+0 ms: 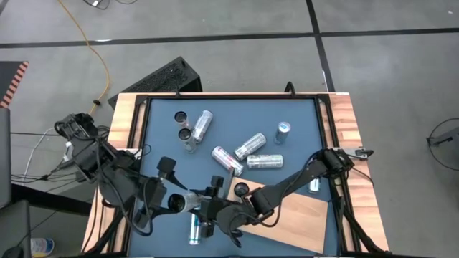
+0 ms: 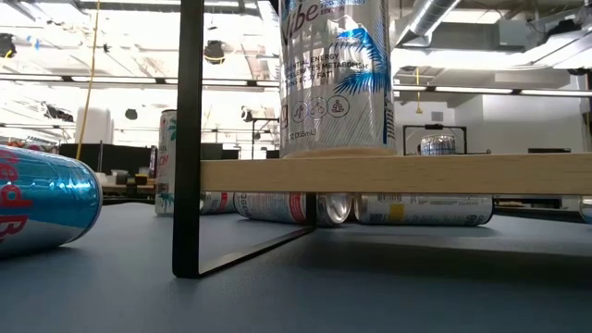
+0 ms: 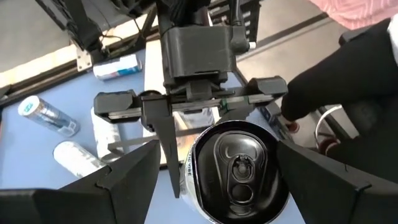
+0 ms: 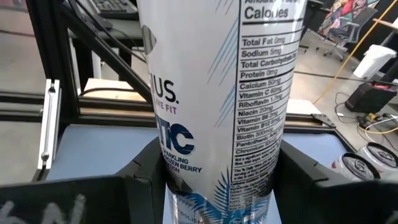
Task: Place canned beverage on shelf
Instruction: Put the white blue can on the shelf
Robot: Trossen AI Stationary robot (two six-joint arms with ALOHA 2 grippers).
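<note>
A tall silver-and-blue beverage can [image 4: 214, 106] stands upright between my two grippers near the table's front left. My right gripper [image 4: 217, 180], reaching in from the right, is shut on it. My left gripper [image 3: 217, 180] is open, one finger on each side of the can's top end [image 3: 239, 168], apart from it. The shelf [image 1: 297, 215], a light wooden board, sits raised on a black stand at the front right [image 2: 416, 176]. Another can [image 2: 338, 74] stands on the shelf. My right gripper pinches the can's side wall [image 4: 186, 162] between its two fingers [image 4: 140, 171], coming nearly level from the table's right. The fingers lie across the can, which stays upright with its pull-tab top up. The can's bottom end is out of sight.
Several cans lie or stand on the blue-grey tabletop behind: two upright [image 1: 184, 125], others lying [image 1: 249, 145], one upright [image 1: 283, 131]. A blue can [image 1: 195, 228] lies near the front edge under the arms. A black frame [image 1: 147, 107] borders the table.
</note>
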